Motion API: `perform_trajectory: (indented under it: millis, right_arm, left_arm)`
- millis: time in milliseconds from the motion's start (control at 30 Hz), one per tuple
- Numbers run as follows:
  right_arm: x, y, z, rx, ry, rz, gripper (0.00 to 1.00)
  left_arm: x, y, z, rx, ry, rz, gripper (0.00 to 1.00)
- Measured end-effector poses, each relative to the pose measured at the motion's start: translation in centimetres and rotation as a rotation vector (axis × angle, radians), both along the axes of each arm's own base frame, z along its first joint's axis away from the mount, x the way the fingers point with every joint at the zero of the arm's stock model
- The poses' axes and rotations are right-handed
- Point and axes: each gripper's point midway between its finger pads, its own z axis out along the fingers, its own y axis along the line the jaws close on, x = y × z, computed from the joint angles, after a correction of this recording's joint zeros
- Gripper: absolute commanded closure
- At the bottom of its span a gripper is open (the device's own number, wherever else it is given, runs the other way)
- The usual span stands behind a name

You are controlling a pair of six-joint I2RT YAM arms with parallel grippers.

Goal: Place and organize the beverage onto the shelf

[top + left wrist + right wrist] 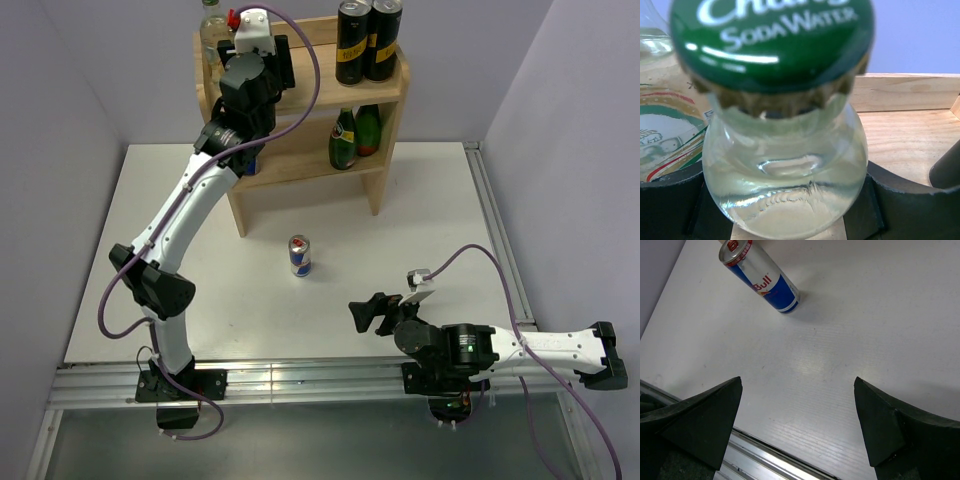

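Filling the left wrist view, a clear glass bottle with a green soda-water cap [785, 165] is being held around its body by the left hand [785, 215]. The white bench [420, 220] is bearing the light wooden two-tier shelf [330, 95], and this bottle is sitting above its top board; whether it is resting there yet cannot be told. Two black-and-gold cans [352, 40] and a second clear bottle [212, 30] are already standing on top, two dark-green glass bottles [343, 140] below. One blue-silver can [299, 256] is waiting alone on the bench, seemingly the main job left; the right hand [372, 312] is hovering near it, spread wide, carrying nothing.
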Motion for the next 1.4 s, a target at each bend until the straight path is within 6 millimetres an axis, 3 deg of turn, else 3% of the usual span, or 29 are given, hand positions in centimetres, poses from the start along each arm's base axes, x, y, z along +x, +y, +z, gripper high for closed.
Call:
perform_trajectory:
  millis: [167,267,467,867,1200,1233,1267,1400]
  right_arm:
    - [0.0,0.0,0.0,0.0,0.0,0.002,0.0]
    - [0.0,0.0,0.0,0.001,0.0,0.002,0.0]
    - [-0.1,0.1,0.1,0.003,-0.001,0.005,0.0]
    - [-0.1,0.0,0.1,0.003,-0.003,0.003,0.0]
    - [0.0,0.0,0.1,0.002,-0.004,0.001,0.0]
    - [0.0,0.0,0.1,0.002,-0.004,0.001,0.0]
    - [0.0,0.0,0.1,0.001,-0.004,0.001,0.0]
    - [0.0,0.0,0.1,0.001,-0.005,0.0,0.0]
  left_arm:
    - [0.4,-0.1,-0.1,-0.004,-0.006,0.001,0.22]
    - [0.9,-0.3,-0.7,0.003,0.003,0.0,0.17]
    - [2.5,-1.0,-4.1,0.051,0.073,0.004,0.17]
    - [2.7,-0.9,-4.3,0.054,0.069,0.008,0.17]
    - [1.7,-0.6,-4.2,0.046,0.061,0.0,0.14]
    - [1.4,-0.6,-4.2,0.047,0.063,0.0,0.13]
    - [1.1,-0.6,-4.3,0.048,0.065,-0.001,0.05]
    - [-0.7,-1.0,-4.4,0.05,0.069,-0.004,0.01]
